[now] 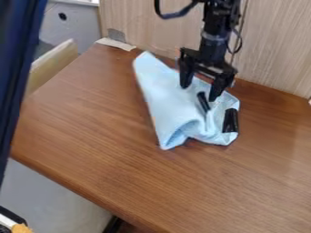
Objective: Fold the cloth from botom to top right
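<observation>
The black gripper (198,93) hangs over the upper right part of the light blue cloth (167,98), its two fingers apart, with cloth beneath them. Whether the tips touch the fabric I cannot tell. The cloth lies crumpled near the back of the table, one corner pointing to the upper left and its lower edge bunched into raised folds. A short black piece (203,101) shows on the cloth just below the fingers, and a wider black piece (230,120) is at its right edge.
Brown wooden table (103,127) with a wood-panel wall (273,50) close behind the cloth. A dark blue upright shape (18,59) stands at the left edge. A pale strip (115,43) lies at the back left corner.
</observation>
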Robot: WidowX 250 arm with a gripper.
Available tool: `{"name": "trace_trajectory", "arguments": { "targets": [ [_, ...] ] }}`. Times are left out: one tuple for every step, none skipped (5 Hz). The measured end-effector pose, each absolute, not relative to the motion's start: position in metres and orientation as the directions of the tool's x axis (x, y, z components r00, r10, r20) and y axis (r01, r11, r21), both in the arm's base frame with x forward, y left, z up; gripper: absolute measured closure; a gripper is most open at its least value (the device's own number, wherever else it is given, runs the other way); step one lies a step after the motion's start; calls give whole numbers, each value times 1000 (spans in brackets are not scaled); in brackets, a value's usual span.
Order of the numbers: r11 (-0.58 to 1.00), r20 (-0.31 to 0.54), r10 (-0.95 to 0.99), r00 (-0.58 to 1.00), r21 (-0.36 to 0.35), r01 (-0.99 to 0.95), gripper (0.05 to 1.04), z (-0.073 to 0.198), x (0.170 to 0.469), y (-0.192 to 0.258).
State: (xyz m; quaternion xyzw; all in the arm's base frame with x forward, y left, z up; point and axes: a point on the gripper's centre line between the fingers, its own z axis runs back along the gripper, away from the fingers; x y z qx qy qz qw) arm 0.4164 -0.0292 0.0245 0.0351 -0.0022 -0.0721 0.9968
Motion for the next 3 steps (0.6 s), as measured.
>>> {"name": "trace_trajectory", "arguments": {
  "targets": [
    [988, -10, -143, 990, 51, 143, 83, 35, 414, -24],
    [987, 52, -147, 988, 73, 143, 83, 73, 411, -16],
    [985, 43, -160, 986, 75, 157, 83, 88, 390, -14]
  ]
}}
